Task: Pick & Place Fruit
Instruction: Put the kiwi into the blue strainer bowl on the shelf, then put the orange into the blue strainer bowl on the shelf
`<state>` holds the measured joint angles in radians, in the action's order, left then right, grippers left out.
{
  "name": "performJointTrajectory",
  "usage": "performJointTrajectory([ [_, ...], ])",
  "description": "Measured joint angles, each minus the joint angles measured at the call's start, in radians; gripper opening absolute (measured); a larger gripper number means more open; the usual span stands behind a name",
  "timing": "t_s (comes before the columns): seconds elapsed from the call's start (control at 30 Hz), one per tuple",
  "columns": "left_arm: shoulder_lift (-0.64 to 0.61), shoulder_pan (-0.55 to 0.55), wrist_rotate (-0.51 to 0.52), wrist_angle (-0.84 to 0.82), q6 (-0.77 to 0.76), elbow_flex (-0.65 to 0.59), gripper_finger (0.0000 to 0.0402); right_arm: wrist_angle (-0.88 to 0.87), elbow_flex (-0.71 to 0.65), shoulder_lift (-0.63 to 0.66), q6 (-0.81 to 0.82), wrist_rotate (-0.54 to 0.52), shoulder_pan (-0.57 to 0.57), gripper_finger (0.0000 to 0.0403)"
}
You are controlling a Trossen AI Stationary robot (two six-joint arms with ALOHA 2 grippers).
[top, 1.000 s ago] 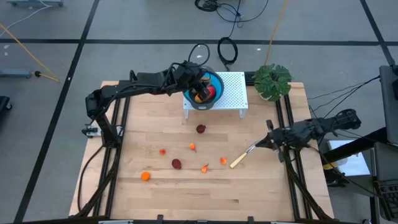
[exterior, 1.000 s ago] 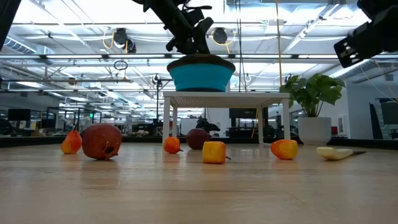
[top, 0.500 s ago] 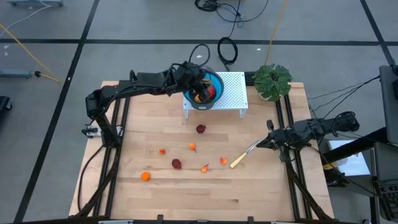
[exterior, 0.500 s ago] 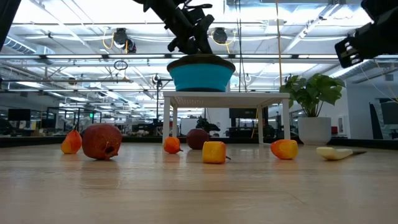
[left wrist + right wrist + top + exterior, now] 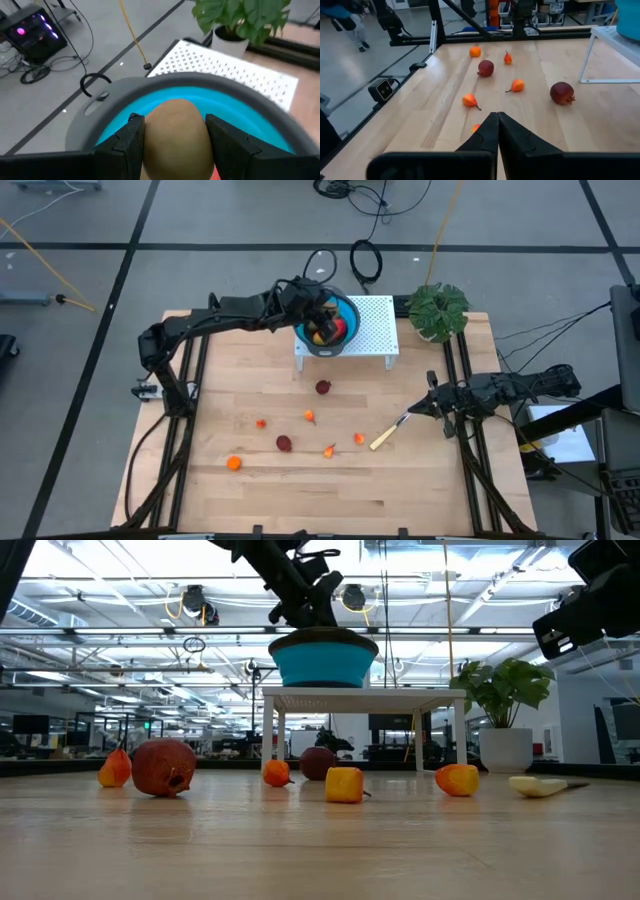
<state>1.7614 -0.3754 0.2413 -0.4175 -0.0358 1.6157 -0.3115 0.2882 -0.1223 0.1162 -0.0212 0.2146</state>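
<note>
Right arm's all but still: over the last second its tool has hardly shifted, and the left tool has barely budged above the bowl. And there's the prize: the left tool is clamped on a brownish-green oval, smooth and matte, tan fading to olive, sitting snug between the two dark fingers right over the bowl's blue inside. The bowl, grey-rimmed, stands on the white perforated stand at the far side of the tabletop, with red and orange pieces already inside it.

Down on the wood, the rest of the fruit is scattered. One dark red ball sits just in front of the stand; a second dark red ball lies nearer the front. Around them are tiny orange bits: one to the left, one in the middle, one to the right, one close by, plus a round orange piece furthest left.

The right tool is pinched fully shut on nothing, hovering near the right edge just beyond the yellow-handled knife. The green plant stands at the far right corner.
</note>
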Motion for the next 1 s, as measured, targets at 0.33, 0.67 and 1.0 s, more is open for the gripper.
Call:
performJointTrajectory([
  [0.33, 0.029, -0.028, -0.012, 0.013, 0.031, -0.001, 0.0182, 0.000, 0.000, 0.000, 0.010, -0.002, 0.000, 0.0000],
  [0.67, 0.050, -0.032, -0.028, 0.004, 0.025, -0.001, 0.0234, 0.000, 0.000, 0.000, 0.011, -0.003, 0.000, 0.0000],
  [1.0, -0.039, -0.028, 0.022, -0.010, 0.058, -0.001, 0.0275, 0.000, 0.000, 0.000, 0.012, -0.003, 0.000, 0.0000],
])
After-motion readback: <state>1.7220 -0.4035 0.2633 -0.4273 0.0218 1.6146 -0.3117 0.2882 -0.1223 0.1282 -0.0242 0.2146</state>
